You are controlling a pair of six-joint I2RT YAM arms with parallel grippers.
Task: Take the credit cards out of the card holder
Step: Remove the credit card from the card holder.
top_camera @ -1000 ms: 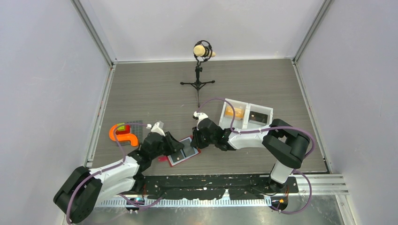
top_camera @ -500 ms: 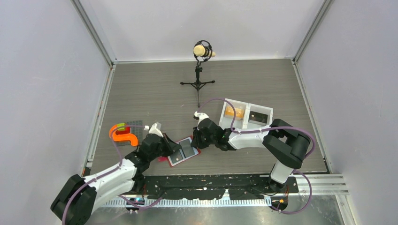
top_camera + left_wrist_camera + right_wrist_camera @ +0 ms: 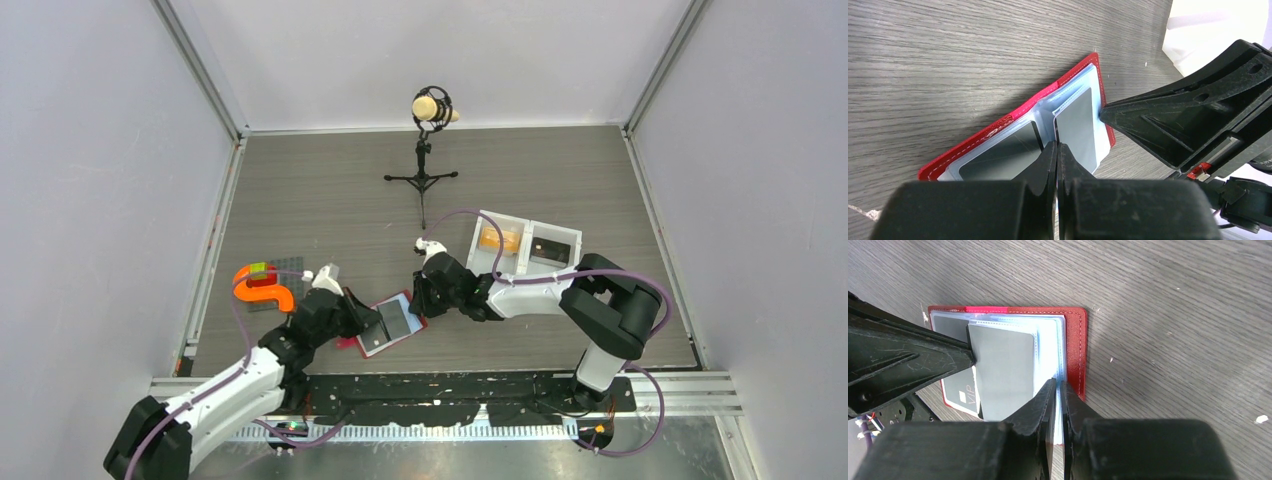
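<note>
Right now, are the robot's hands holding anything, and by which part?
The right gripper pinches the card holder by a pale pocket's edge. The left gripper looks shut on a grey card at its corner near the fold.

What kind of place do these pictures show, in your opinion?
Probably a laboratory robot cell: plain walls enclose a wood-grain table, the left arm and right arm are bolted at its edge, and a microphone stands on it.

Left pincer (image 3: 370,316) and right pincer (image 3: 418,300) flank card holder (image 3: 391,330).
</note>
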